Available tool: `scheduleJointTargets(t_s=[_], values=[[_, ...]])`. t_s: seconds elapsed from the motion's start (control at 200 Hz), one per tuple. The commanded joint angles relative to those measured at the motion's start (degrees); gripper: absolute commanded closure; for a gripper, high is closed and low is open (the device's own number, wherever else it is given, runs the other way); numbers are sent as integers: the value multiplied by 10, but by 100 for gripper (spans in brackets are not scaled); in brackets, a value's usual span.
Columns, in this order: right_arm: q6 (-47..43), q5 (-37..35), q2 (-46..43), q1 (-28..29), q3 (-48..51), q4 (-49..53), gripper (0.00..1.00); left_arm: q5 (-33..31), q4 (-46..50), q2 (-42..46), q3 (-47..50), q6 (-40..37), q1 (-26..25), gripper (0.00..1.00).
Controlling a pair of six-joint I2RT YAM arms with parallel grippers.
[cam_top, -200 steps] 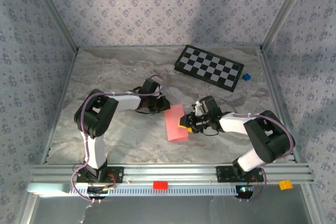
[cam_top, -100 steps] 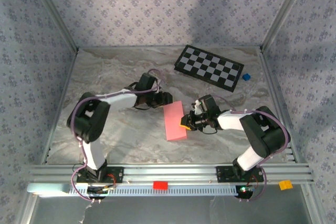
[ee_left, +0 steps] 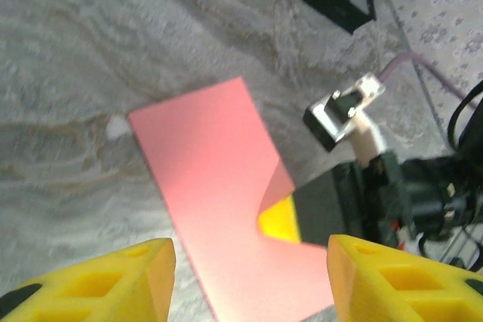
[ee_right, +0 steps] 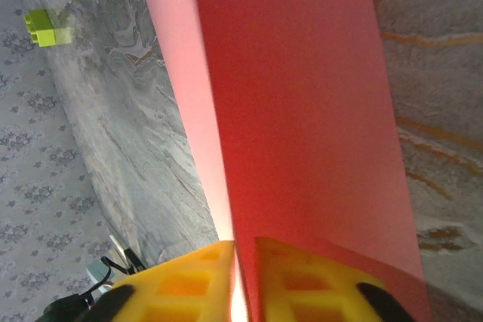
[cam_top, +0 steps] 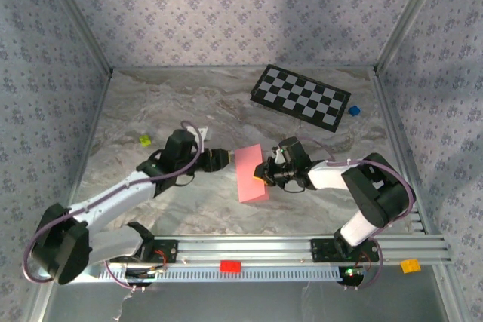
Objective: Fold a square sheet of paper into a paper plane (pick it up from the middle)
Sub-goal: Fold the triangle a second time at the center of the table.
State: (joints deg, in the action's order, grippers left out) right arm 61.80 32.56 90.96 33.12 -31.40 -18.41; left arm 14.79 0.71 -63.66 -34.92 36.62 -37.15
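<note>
square sheet of paper (cam_top: 250, 179) folded in half only; edge pinched by right gripper (cam_top: 261, 174); left gripper (cam_top: 226, 158) held open, empty, beside it; nose and wings not yet made

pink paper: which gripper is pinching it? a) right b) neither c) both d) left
a: the right gripper is shut on the right edge of the pink paper, its yellow fingers closed over the sheet in the right wrist view, while the left gripper stands open at the paper's left side.
</note>
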Motion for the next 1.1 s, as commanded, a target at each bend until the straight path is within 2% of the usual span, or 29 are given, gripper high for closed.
scheduleJointTargets(t_s=[0.0, 0.12, 0.21, 0.36, 0.565, 0.77, 0.965, 1.094], values=[[-16, 22, 13, -8, -16, 13, 79, -19, 19, 48, 25, 1, -1, 45], [-52, 37, 8, -22, -24, 49, 76, -12, 43, 87, 42, 13, 0, 45], [-76, 62, 11, -34, -36, 64, 79, -14, 56, 111, 52, 20, -1, 45], [-87, 60, 19, -45, -41, 78, 86, -9, 70, 134, 65, 30, -1, 44], [-28, 50, 39, -41, -31, 10, 93, 1, 75, 140, 65, 30, -1, 46], [26, 15, 37, -25, -30, -38, 94, -4, 77, 143, 59, 31, -2, 49], [48, -4, 36, -18, -23, -45, 92, -2, 77, 139, 58, 25, -9, 49], [17, 14, 19, -27, -29, -13, 83, -21, 97, 124, 44, 5, -37, 46]])
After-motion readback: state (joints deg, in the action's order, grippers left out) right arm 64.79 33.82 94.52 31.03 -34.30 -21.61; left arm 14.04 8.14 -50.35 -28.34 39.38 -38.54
